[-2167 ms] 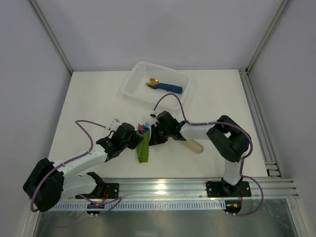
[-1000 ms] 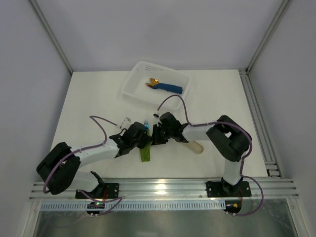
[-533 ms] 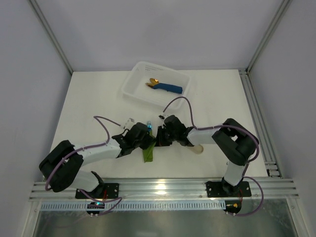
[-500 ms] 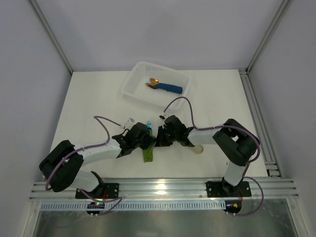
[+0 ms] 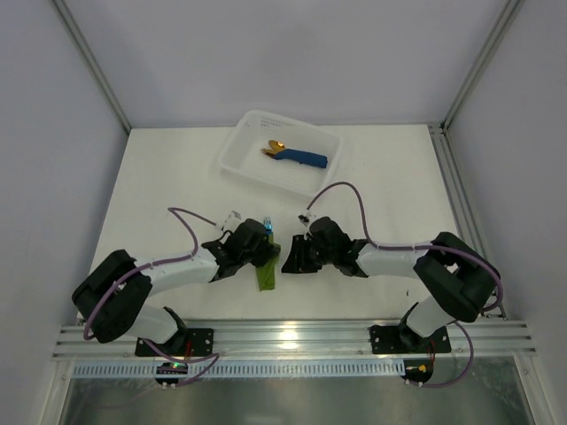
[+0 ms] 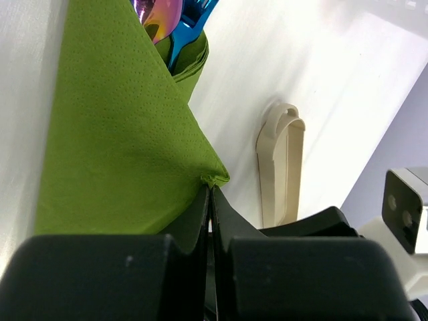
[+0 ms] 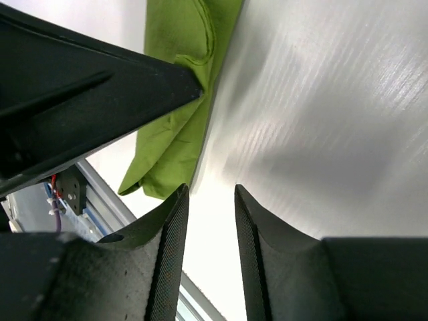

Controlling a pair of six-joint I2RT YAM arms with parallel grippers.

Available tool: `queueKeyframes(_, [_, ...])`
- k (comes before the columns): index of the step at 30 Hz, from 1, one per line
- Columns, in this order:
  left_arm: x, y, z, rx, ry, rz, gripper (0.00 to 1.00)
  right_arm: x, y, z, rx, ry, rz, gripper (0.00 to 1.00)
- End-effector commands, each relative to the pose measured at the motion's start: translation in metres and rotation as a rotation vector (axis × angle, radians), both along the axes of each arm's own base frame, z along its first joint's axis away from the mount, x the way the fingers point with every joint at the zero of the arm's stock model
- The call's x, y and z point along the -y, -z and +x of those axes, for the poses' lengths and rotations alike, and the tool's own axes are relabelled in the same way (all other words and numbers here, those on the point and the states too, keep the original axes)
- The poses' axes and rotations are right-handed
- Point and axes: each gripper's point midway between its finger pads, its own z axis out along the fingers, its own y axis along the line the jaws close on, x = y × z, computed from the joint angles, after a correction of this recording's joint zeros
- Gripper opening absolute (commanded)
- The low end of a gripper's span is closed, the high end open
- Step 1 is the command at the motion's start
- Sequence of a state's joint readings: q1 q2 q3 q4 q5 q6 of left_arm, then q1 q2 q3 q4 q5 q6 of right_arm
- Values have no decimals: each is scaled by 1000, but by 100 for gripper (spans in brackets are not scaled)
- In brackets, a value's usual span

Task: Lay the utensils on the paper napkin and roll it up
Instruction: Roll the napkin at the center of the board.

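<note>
The olive-green paper napkin [image 5: 267, 276] [image 6: 114, 147] lies folded around the utensils [image 5: 267, 227], whose iridescent blue-purple tips [image 6: 170, 20] stick out of its far end. My left gripper [image 5: 262, 253] [image 6: 211, 190] is shut on a corner of the napkin, pinching the fold. Just to the right of the roll, my right gripper [image 5: 290, 258] [image 7: 211, 190] stands open with nothing but bare table between its fingers. In the right wrist view the napkin [image 7: 177, 87] lies beyond the left fingertip, partly behind the left gripper's black finger [image 7: 87, 100].
A white tray [image 5: 239, 146] at the back holds a blue rolled napkin with gold cutlery [image 5: 297, 156]. A beige oblong piece [image 6: 281, 167] lies on the table right of the roll. The metal rail [image 5: 292, 332] runs along the near edge.
My right gripper has opened, letting go of the napkin, and drawn back to the right; its arm now lies stretched low. The left gripper keeps its pinch on the roll.
</note>
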State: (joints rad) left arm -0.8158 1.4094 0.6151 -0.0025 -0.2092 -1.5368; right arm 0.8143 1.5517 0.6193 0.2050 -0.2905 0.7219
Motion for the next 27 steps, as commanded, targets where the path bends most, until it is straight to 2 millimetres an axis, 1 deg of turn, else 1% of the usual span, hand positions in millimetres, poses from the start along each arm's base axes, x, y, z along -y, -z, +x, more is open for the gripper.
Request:
queueKeyframes(1, [8, -20, 15, 63, -11, -33, 0, -9, -33, 15, 84, 28, 89, 38])
queueKeyframes(3, [8, -21, 15, 62, -9, -29, 0, -9, -35, 18, 77, 35, 98, 38])
queueKeyframes(5, [9, -22, 16, 63, -5, -30, 0, -13, -41, 18, 82, 32, 131, 38])
queueKeyframes(7, [9, -24, 16, 68, -2, -28, 0, -14, -42, 20, 82, 39, 140, 39])
queueKeyframes(8, [10, -25, 16, 69, 3, -24, 0, -15, -43, 21, 89, 36, 145, 43])
queueKeyframes(9, [11, -28, 16, 73, 10, -25, 0, -18, -46, 22, 101, 24, 152, 45])
queueKeyframes(10, [8, -22, 13, 52, 21, 0, 0, -18, -42, 23, 97, 23, 144, 47])
queueKeyframes(11, [10, -25, 13, 54, 25, -5, 0, -19, -43, 23, 98, 20, 146, 48])
queueKeyframes(12, [12, -25, 13, 53, 33, -8, 0, -22, -45, 25, 104, 17, 157, 48])
queueKeyframes(13, [13, -24, 13, 51, 36, -8, 0, -23, -42, 24, 97, 8, 156, 48])
queueKeyframes(20, [19, -18, 11, 25, 71, 0, 0, -25, -46, 33, 112, 14, 164, 48])
queueKeyframes(27, [19, -11, 9, 10, 74, 11, 0, -28, -48, 38, 121, 17, 162, 48])
